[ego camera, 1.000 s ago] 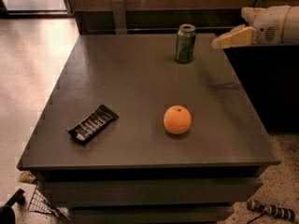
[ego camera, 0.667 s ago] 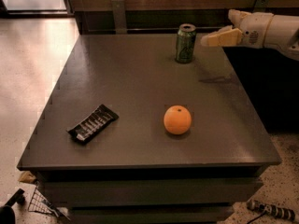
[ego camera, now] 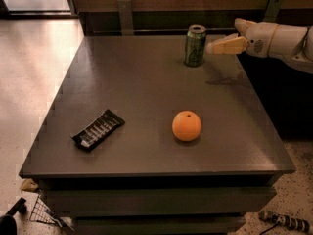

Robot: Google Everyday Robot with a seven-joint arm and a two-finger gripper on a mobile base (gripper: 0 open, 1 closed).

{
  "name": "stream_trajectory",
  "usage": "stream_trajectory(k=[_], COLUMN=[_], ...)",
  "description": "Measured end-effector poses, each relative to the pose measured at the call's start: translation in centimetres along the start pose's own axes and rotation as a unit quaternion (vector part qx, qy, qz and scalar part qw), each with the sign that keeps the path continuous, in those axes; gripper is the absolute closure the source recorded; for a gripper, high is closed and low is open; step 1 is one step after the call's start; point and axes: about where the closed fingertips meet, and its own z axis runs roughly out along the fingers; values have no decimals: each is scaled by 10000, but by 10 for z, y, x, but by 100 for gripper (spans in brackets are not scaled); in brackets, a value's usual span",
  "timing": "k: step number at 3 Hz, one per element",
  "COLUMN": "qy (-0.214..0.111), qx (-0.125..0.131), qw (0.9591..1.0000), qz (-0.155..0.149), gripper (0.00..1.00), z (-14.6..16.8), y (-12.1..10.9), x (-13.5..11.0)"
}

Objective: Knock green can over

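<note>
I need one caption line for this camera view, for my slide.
Gripper hovers just right of the upright green can.

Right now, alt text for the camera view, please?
The gripper hangs just right of the upright green can at the far edge of the table; whether they touch is unclear. An orange and a black wrapper lie nearer the camera.

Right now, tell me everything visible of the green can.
The green can is small, dark green metal with a silver top rim and pale side markings. It stands upright on the dark table near its far edge. The gripper reaches in from the right, its tip level with the can's upper half and right beside it; contact cannot be told.
</note>
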Motion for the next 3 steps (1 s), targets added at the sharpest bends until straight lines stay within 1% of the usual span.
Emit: stream_trajectory(k=[1,2,3], qy=[-124,-197,-242], qx=[-132,-237,-332], qw=[9997,9992,9989], qz=[184,256,222], gripper=[0,0,0], z=[18,30,40], y=[-2,-2,-1], x=[29,44,48])
